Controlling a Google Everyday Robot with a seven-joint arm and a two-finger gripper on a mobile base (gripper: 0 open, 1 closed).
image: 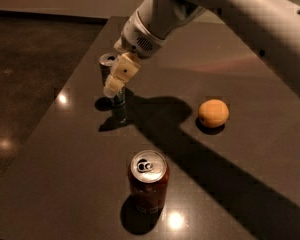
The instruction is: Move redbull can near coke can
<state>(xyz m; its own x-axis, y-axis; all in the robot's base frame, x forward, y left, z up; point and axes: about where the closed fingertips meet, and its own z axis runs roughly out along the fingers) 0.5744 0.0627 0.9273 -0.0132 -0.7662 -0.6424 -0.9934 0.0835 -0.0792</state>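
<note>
On the left of the dark, glossy surface (60, 174), the slim silver redbull can (106, 68) stands upright. The cream gripper (113, 88) overlaps its right side and hides much of it; its fingers are still apart. The stout red coke can (148, 181) stands nearer the front, well apart. A round matte orange (213, 113) lies to the right.

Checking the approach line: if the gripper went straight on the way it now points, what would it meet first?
Most likely the slim silver-blue redbull can. The gripper hangs right at it, pointing down and left, and overlaps it in the camera view, though depth is unclear.
</note>
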